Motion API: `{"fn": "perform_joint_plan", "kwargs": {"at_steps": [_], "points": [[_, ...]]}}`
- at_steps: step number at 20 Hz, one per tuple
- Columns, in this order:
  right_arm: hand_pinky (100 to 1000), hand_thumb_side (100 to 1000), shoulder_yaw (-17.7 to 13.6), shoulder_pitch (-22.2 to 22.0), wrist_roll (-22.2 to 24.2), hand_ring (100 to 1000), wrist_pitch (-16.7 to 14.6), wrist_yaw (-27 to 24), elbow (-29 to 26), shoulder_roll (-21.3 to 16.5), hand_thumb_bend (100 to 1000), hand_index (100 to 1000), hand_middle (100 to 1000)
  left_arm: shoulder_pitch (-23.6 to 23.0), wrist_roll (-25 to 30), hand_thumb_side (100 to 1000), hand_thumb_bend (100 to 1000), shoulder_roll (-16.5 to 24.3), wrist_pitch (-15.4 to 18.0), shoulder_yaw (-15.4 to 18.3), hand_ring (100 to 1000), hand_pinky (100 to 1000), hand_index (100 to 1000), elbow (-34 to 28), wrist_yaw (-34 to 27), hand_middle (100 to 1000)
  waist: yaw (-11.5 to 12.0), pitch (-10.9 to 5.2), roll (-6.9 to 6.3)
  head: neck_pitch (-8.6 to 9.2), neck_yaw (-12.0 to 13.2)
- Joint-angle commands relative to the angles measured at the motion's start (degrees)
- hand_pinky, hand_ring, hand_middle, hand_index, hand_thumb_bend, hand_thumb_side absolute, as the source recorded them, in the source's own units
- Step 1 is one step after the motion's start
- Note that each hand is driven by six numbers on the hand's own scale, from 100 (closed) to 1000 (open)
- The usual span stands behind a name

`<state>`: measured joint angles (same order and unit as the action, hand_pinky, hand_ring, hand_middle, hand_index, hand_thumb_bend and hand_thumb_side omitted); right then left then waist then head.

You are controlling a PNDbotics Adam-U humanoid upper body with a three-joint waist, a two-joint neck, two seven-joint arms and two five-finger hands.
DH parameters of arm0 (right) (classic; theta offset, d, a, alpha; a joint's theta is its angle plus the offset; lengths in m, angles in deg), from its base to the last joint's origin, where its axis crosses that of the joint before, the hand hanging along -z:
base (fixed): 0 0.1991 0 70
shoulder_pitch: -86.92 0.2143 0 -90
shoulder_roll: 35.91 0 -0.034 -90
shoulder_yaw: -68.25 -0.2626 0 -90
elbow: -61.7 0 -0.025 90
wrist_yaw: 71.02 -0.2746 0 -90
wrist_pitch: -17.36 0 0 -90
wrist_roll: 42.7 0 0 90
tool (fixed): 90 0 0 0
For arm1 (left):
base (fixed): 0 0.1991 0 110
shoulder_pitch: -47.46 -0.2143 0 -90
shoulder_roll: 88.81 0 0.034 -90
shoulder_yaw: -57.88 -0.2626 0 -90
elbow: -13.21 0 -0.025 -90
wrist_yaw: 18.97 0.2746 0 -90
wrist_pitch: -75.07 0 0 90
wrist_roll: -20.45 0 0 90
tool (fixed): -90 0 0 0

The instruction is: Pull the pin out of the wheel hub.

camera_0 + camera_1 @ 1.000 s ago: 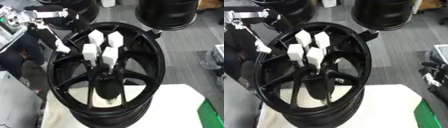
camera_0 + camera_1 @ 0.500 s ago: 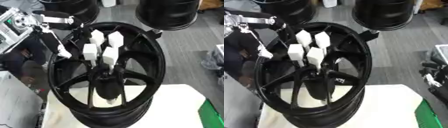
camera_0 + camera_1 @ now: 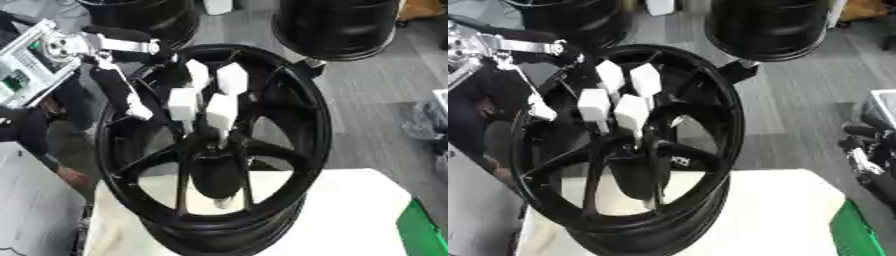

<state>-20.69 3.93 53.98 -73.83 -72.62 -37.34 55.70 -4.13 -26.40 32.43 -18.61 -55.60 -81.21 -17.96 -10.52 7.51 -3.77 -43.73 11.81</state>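
At centre, one wheel hub [image 3: 219,150] (black) lies flat; left hand [image 3: 206,100] fingers straight, holding nothing.

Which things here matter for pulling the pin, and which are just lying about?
Job: wheel hub; left hand, white-tipped fingers near the wheel's left rim; white-headed pins at the hub's centre.
Lying about: black wheels behind; green object; white table.

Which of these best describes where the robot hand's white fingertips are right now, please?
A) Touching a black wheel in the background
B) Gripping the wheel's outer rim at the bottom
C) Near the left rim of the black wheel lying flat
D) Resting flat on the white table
C: the robot hand's white fingertips are near the left rim of the wheel, which lies flat on the table.
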Motion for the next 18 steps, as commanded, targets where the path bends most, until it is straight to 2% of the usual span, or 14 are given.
{"fn": "perform_joint_plan", "kwargs": {"at_steps": [1, 10, 18], "points": [[789, 431, -0.4, 0.3, 0.1, 732, -0.2, -0.3, -0.4, -0.8, 100, 937, 761, 1.3, -0.6, 100, 474, 0.6, -0.3, 0.1, 678, 715, 806, 0.5, 1.5, 702, 0.1, -1.20, 0.20, 0.16, 0.2], [789, 427, -0.4, 0.3, 0.2, 731, -0.2, -0.3, -0.4, -0.7, 100, 937, 760, 1.7, -2.3, 108, 485, -0.7, -1.3, -0.3, 664, 710, 795, 2.8, 5.0, 686, 0.2, -1.16, 0.24, -0.08, 0.1], [790, 426, -0.4, 0.3, 0.3, 732, -0.2, -0.3, -0.3, -0.7, 100, 938, 760, 1.7, -2.9, 122, 474, -1.4, -2.2, -0.6, 610, 683, 743, 3.6, 6.9, 621, 0.2, -1.12, 0.25, -0.25, 0.1]]}}
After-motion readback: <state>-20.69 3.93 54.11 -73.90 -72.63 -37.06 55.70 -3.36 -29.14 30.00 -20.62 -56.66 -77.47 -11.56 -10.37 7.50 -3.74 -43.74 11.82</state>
